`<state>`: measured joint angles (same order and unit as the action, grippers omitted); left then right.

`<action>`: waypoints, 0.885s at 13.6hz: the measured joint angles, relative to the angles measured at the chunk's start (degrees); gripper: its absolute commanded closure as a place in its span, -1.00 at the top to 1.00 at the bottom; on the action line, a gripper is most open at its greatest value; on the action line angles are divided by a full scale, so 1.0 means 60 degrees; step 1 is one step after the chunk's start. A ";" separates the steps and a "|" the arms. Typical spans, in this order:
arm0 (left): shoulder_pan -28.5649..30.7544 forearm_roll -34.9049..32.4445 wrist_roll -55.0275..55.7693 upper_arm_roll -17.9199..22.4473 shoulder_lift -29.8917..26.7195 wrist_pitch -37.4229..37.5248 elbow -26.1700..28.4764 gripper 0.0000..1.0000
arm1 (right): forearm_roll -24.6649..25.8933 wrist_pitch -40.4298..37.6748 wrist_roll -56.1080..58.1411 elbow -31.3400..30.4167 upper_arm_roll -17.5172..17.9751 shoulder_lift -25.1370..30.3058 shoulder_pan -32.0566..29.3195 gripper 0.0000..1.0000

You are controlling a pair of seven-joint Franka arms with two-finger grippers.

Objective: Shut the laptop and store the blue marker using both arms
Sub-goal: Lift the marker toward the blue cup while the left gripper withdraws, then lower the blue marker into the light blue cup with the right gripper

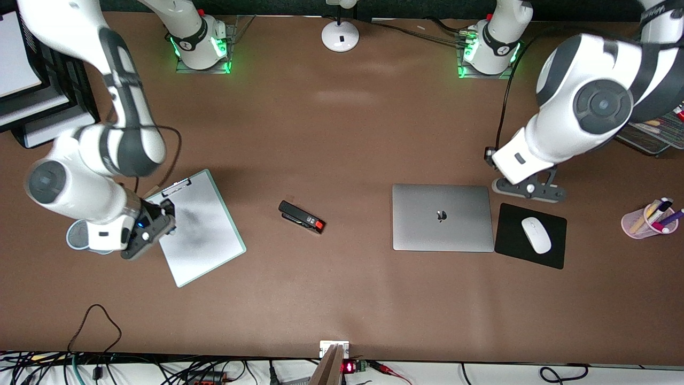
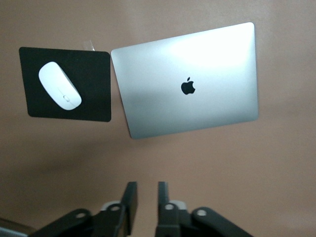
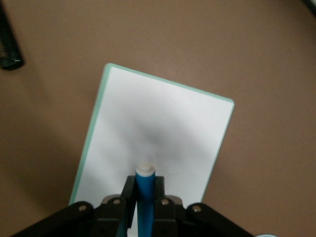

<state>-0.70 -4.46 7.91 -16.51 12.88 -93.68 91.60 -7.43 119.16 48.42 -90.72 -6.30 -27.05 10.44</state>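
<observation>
The laptop (image 1: 442,216) lies closed on the table, lid down with the dark apple logo up; it also shows in the left wrist view (image 2: 212,98). My left gripper (image 1: 526,190) hangs over bare table beside the laptop and the mouse pad, open and empty (image 2: 145,183). My right gripper (image 1: 157,222) is over the clipboard (image 1: 206,235) at the right arm's end of the table. It is shut on the blue marker (image 3: 145,197), whose whitish end sticks out past the fingertips (image 3: 144,180) above the white sheet (image 3: 158,128).
A black stapler (image 1: 301,216) lies between clipboard and laptop. A black mouse pad (image 1: 513,219) with a white mouse (image 1: 536,234) lies beside the laptop. A pink cup of markers (image 1: 644,222) stands at the left arm's end. Paper trays (image 1: 32,96) stand by the right arm.
</observation>
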 measured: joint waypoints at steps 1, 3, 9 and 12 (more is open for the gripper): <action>0.0014 0.0006 -0.0026 0.0000 -0.0138 0.0104 0.0000 1.00 | -0.0079 -0.0132 0.0742 -0.0004 -0.0033 0.0261 -0.0120 -0.95; 0.0117 0.0077 -0.0131 0.0003 -0.0404 0.0380 0.0003 1.00 | -0.0650 -0.0378 0.2493 -0.0018 -0.0087 0.0554 -0.0697 -0.95; 0.0718 0.0645 -0.1487 0.0981 -0.1812 0.0548 0.0391 1.00 | -0.2914 -0.1649 0.7177 0.0371 -0.0123 0.0584 -0.2600 -0.96; 0.0273 0.0673 -0.1136 0.1588 -0.2529 0.0349 0.1014 1.00 | -0.3851 -0.2257 0.8545 0.0559 -0.0122 0.0463 -0.3193 -0.96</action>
<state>0.94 -0.42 1.10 -6.98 -2.30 -91.59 97.68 -30.54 105.62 99.69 -87.36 -7.03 -24.27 -8.71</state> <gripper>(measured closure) 0.000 0.824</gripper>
